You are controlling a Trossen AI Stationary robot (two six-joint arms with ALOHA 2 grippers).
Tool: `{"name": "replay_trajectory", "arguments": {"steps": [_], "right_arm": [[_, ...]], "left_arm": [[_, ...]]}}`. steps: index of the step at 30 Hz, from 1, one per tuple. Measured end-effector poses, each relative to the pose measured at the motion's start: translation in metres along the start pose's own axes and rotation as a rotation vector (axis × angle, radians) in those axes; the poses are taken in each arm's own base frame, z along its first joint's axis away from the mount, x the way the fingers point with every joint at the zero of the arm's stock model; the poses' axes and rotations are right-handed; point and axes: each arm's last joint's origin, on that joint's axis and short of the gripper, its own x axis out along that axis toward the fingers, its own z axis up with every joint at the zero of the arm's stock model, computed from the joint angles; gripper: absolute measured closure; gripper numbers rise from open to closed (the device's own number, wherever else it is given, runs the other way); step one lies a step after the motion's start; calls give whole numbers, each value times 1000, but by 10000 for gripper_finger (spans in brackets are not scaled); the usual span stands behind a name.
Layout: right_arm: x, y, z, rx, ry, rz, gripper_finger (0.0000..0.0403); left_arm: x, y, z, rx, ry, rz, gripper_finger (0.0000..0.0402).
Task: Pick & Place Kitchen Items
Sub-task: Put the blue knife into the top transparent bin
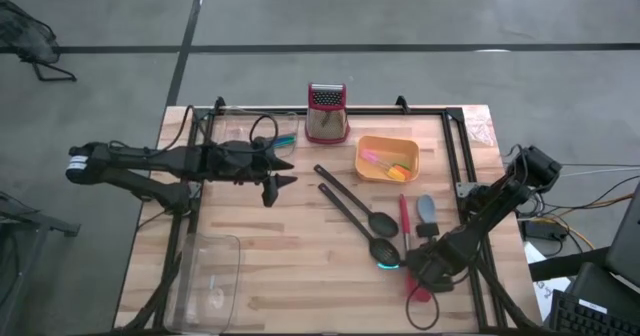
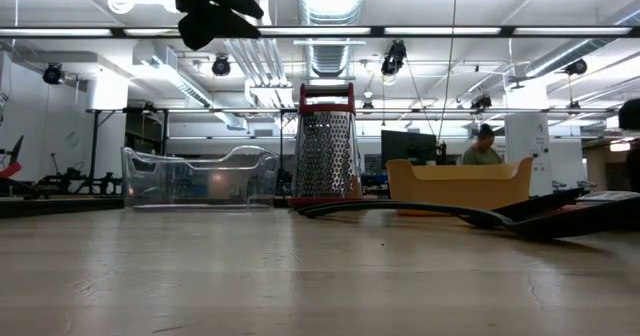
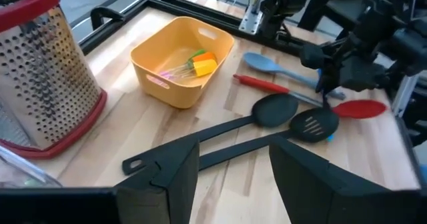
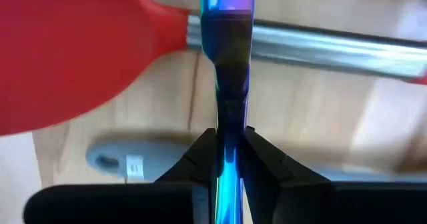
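My right gripper is at the table's near right, shut on a thin iridescent blue-purple piece of cutlery. Under it lies the red spoon, its bowl toward the near edge, beside the grey spatula. A black spoon and a black slotted spoon lie flat mid-table. My left gripper is open and empty, raised above the table's left middle; it also shows in the left wrist view. My right gripper pinches the iridescent piece between its two fingers, on its two narrow edges, so the piece shows its flat face in the wrist view. The piece runs on past the fingertips, over the red spoon's neck. Whether its far end rests on anything I cannot tell.
A steel box grater with a red top stands at the far middle. An orange tub holding small coloured items sits right of it. One clear tray is at the far left, another at the near left. A person shows in the room.
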Motion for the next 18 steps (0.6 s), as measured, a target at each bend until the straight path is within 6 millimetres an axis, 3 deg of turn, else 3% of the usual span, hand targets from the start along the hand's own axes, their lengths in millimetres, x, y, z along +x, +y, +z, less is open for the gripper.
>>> {"name": "replay_trajectory", "arguments": {"steps": [9, 14, 18], "right_arm": [[-39, 0, 6, -15, -2, -169, 364], [-66, 3, 18, -69, -61, -232, 364], [-86, 0, 33, -122, -135, -300, 364]], "left_arm": [[7, -15, 0, -71, 1, -148, 214], [27, -18, -5, -239, 52, -178, 213], [52, -27, -7, -339, 74, -314, 213]]}}
